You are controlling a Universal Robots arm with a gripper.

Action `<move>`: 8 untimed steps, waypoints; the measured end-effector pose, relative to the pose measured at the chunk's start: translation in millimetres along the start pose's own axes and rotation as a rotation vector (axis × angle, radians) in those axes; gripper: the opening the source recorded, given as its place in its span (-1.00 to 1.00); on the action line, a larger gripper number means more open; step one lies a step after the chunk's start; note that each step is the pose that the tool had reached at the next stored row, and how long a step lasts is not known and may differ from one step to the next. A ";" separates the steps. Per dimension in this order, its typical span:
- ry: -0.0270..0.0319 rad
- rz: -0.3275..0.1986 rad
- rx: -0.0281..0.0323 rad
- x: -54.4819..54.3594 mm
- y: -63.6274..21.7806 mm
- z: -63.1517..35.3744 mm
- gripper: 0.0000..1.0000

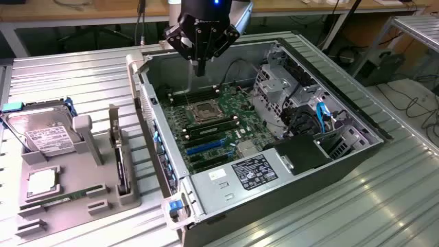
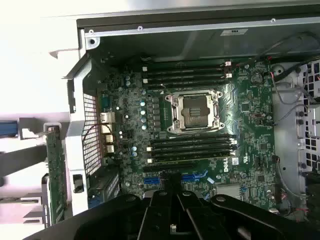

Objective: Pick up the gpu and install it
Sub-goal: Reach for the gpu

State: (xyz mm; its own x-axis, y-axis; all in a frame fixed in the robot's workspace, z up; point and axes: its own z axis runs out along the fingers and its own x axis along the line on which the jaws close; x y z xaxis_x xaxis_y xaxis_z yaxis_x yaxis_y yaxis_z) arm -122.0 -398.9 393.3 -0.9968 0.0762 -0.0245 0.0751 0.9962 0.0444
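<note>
Pincer: the pincer (image 1: 199,71) hangs over the open case (image 1: 357,149), above the far end of the board (image 1: 226,128). Its fingers are drawn together into one narrow tip with nothing between them.
Gpu: the gpu (image 1: 122,167) stands on edge in a slot of the grey holder (image 1: 75,208). It is outside the case, to the exterior view's left of it and just beside the case wall. It is well apart from the pincer and nothing touches it.
Holder: it rests on the ribbed metal counter (image 1: 82,72). It carries a silver hard drive (image 1: 42,135) propped at the far end and a square chip (image 1: 41,182) lying flat. A green RAM stick (image 1: 65,198) lies nearer the front edge.
Case: it lies on its side with the open face up, so the green board faces upward.
Board: in the wrist view the metal-framed socket (image 2: 194,111) sits near the middle, with rows of dark memory slots (image 2: 192,150) on both sides of it. Blue slots (image 2: 152,181) lie just beyond those, close to the pincer's dark body.
Case, exterior view's right: a grey metal drive cage (image 1: 274,87) and a blue cable (image 1: 321,116).
Case, near end: a boxed power unit (image 1: 254,172) with a black label.
</note>
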 end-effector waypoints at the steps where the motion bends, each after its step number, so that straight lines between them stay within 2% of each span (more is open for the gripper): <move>1: 0.0000 0.000 0.0001 0.5 0.0 0.0 -0.79; 4: 0.0000 0.000 0.0000 5.8 -0.4 -0.2 -0.79; 8: 0.0000 0.000 0.0000 6.6 -0.5 -0.2 -0.79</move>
State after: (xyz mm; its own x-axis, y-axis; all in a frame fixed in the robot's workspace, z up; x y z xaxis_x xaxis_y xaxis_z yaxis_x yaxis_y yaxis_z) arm -128.5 -398.9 393.3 -0.9968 0.0762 -0.0245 0.0751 0.9962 0.0444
